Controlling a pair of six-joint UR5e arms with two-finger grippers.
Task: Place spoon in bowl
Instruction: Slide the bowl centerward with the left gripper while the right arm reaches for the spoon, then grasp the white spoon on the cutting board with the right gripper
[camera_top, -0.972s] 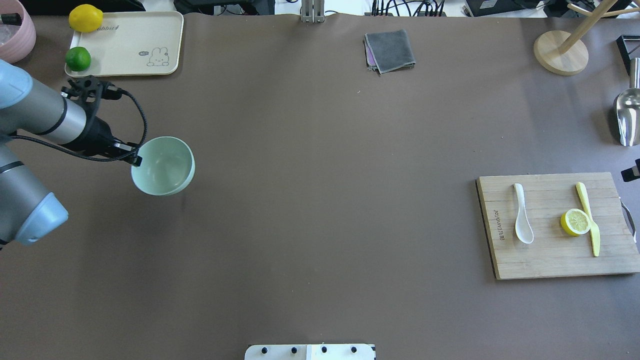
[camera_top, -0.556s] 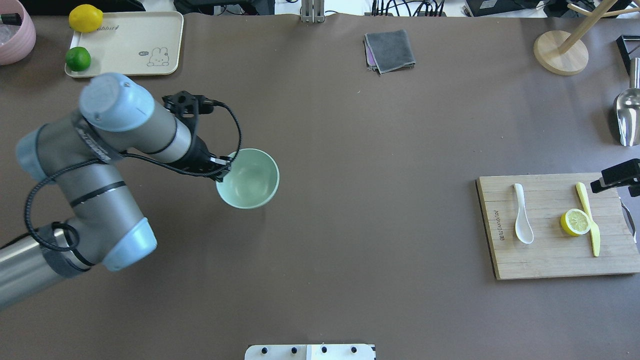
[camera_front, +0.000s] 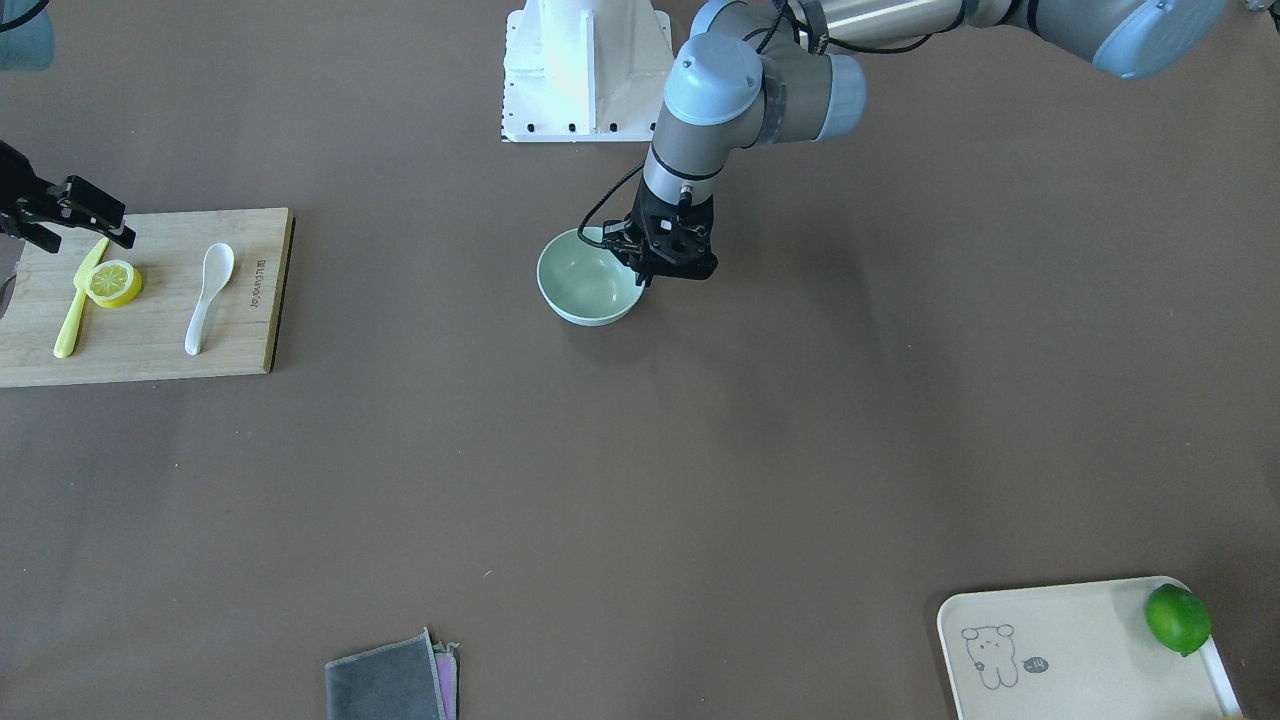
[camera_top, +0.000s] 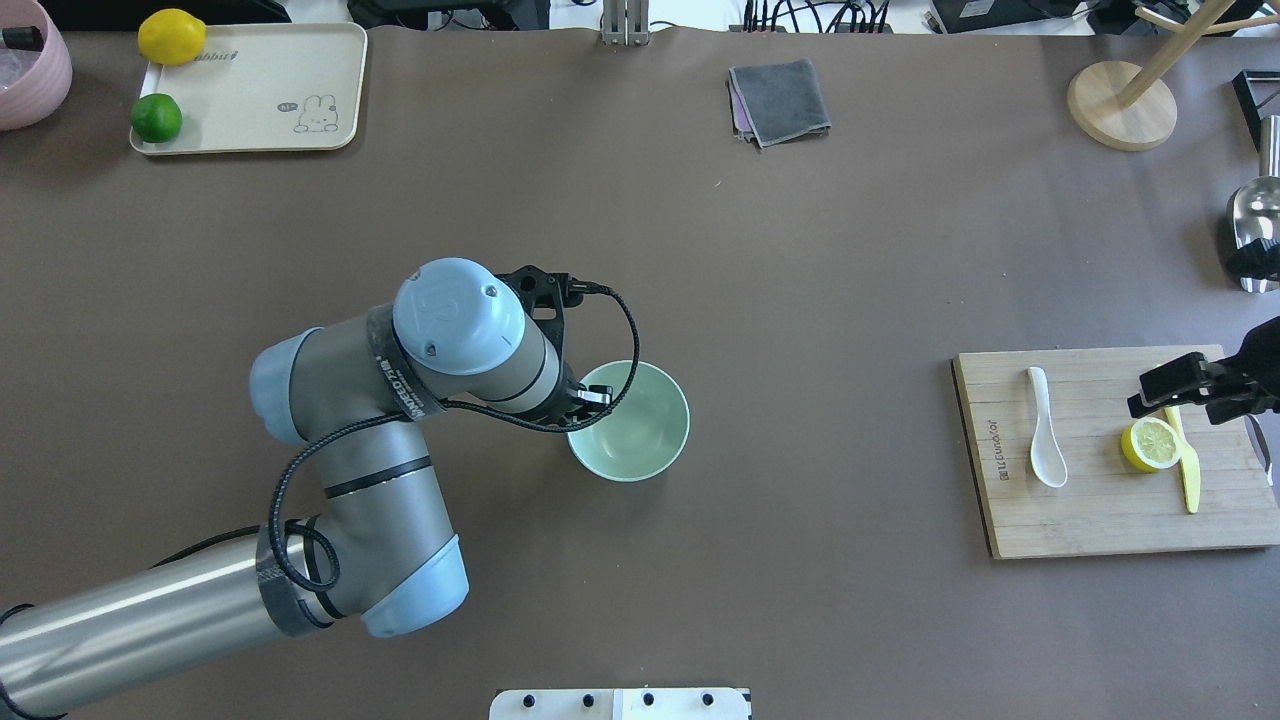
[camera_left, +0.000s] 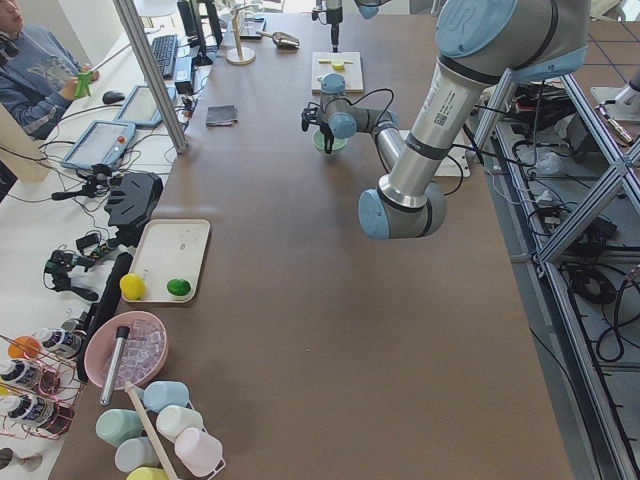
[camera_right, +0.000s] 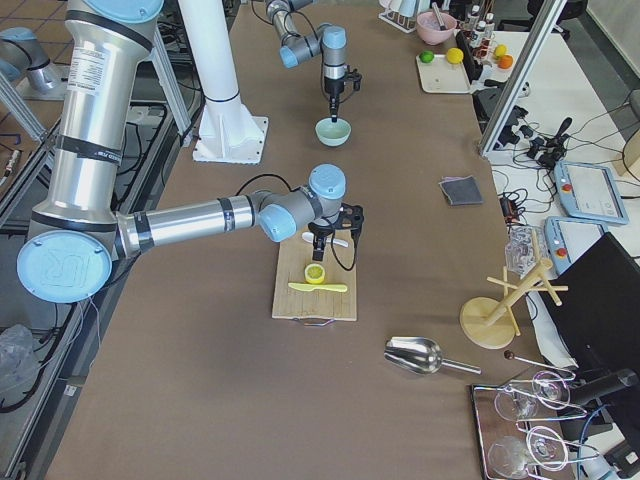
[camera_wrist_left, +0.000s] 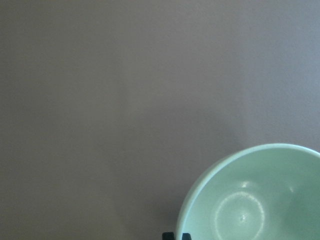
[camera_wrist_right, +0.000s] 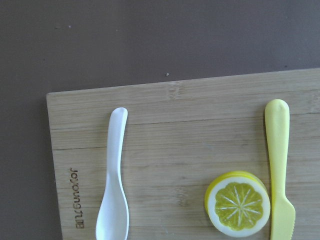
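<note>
The pale mint-green bowl (camera_top: 640, 425) is near the table's middle, also in the front view (camera_front: 585, 285) and the left wrist view (camera_wrist_left: 260, 200). My left gripper (camera_top: 592, 397) is shut on its left rim; I cannot tell whether the bowl touches the table. The white spoon (camera_top: 1043, 430) lies on the wooden cutting board (camera_top: 1090, 520), scoop toward me, also in the right wrist view (camera_wrist_right: 115, 185). My right gripper (camera_top: 1160, 393) is open and empty, hovering above the board's right part, to the right of the spoon.
A lemon slice (camera_top: 1152, 444) and a yellow-green knife (camera_top: 1190, 480) lie on the board right of the spoon. A cream tray (camera_top: 260, 90) with a lemon and lime is far left. A grey cloth (camera_top: 780, 100), wooden stand (camera_top: 1120, 105) and metal scoop (camera_top: 1255, 235) lie further back.
My left arm has carried the bowl from the table's left side to near its middle. My right gripper has come in from the right edge over the board.
</note>
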